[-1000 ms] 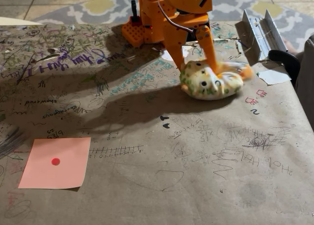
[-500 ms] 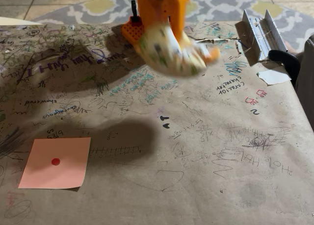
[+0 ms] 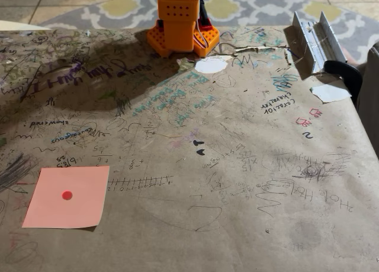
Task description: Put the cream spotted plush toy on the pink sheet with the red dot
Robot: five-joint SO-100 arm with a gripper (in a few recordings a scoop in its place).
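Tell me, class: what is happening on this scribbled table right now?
In the fixed view the orange arm's base stands at the far edge of the brown, scribbled paper table cover. A second ago the arm gripped the cream spotted plush toy on the table and lifted it; now the toy and the fingers have gone up beyond the picture's top edge. The pink sheet with the red dot lies bare at the near left, waiting.

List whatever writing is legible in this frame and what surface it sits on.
All writing is scribbled on the brown paper table cover:
"Hot" followed by a second word that looks like "Hole", seen upside down, lower right.
A ruler-like tick scale beside the pink sheet; its digits are too small to read.
Purple, teal and black handwriting elsewhere: inverted, unreadable.
The sheet carries only a red dot.
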